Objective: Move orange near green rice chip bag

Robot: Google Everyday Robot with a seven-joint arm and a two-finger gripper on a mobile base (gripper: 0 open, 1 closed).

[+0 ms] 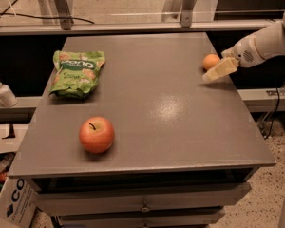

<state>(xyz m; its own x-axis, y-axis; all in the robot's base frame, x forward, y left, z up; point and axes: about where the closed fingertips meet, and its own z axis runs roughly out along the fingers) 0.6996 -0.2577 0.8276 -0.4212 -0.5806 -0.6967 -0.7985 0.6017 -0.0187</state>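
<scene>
The orange [210, 61] is small, round and smooth, and sits on the grey table [156, 103] near its far right edge. My gripper [220, 70], pale yellow on a white arm, reaches in from the right and lies low just in front and right of the orange, touching or nearly touching it. The green rice chip bag [77, 72] lies flat at the table's far left, well away from the orange.
A red-orange apple [97, 135] with a dark stem stands at the front left of the table. A white pump bottle [4, 92] stands on a ledge left of the table. Drawers [142, 204] are below the front edge, and a rail [133, 27] runs behind.
</scene>
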